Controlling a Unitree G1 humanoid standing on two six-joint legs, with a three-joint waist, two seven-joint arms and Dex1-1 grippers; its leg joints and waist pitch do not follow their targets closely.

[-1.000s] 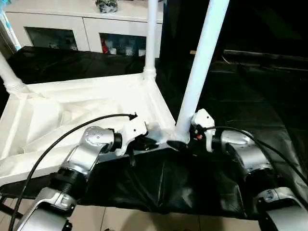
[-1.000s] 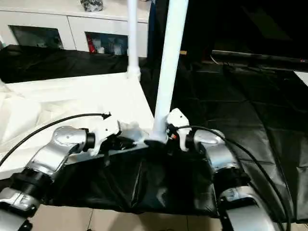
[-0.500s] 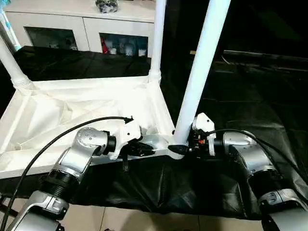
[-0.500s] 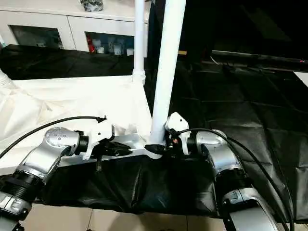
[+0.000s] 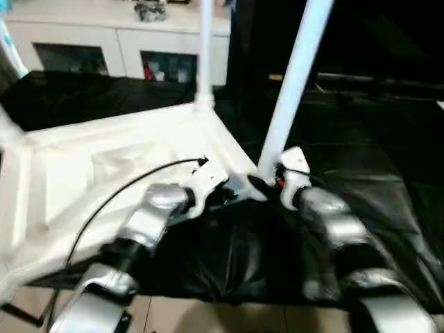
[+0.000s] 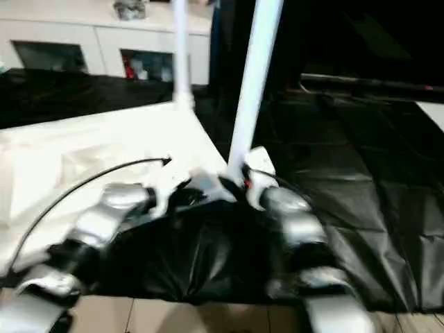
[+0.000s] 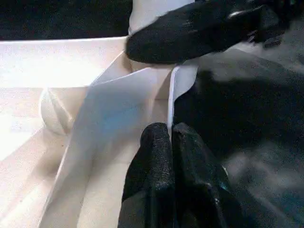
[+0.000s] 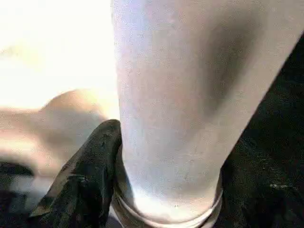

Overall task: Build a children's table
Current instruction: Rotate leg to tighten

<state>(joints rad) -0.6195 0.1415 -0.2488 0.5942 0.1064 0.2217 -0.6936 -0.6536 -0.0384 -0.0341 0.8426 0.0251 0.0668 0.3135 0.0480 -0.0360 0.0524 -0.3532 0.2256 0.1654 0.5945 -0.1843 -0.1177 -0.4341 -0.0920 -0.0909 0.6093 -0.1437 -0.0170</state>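
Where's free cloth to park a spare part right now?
Free: the black cloth right of the near leg, out to the table's right edge. Crowded: the near corner, where the left gripper pinches the tabletop rim and the right gripper holds the leg's base.

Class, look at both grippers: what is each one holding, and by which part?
The left gripper pinches the thin side wall of the upturned tabletop near its corner. The right gripper clasps the nearest leg at its base, just above the corner socket.
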